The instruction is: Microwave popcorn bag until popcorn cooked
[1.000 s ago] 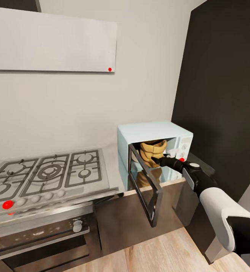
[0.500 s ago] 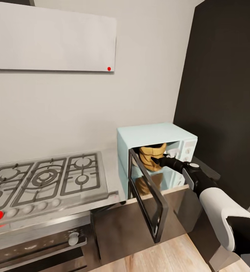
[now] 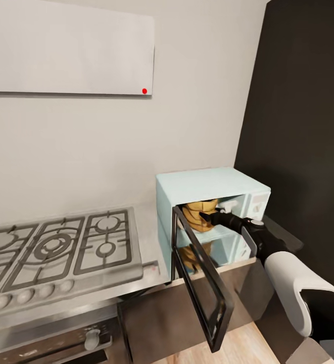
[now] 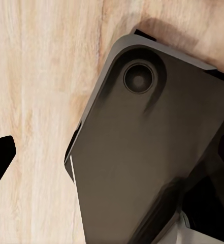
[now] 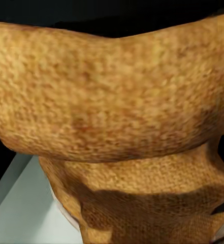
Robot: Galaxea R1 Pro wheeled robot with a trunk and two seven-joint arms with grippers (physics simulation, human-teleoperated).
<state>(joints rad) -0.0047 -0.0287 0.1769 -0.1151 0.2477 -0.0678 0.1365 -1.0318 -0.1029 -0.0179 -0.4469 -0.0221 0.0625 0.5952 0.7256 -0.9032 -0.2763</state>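
Since a second ago my head camera has shifted: the hob point(image 3: 55, 250) now sits lower and further left, the oven front below it has nearly dropped out of frame, and the microwave point(image 3: 207, 184) looks a little larger. That is camera movement, not the objects moving. The popcorn bag point(image 3: 199, 215) now sits deeper in the microwave cavity, with less of its rolled rim showing past the door frame. My right gripper point(image 3: 206, 216) has gone in with it and is now at the cavity mouth, fingertips against the bag.

Microwave door point(image 3: 202, 283) hangs wide open, swung out over the countertop point(image 3: 151, 237) edge.

Right wrist view: bag's thick rolled rim point(image 5: 112, 96) very close, coarse tan weave, pale cavity floor beneath. I cannot tell how far the right pincer is parted, or whether it has hold of the bag.

Left wrist view: pale wood floor point(image 4: 35, 101) and a dark part of the robot's base point(image 4: 142, 152). Left pincer's opening: cannot tell.
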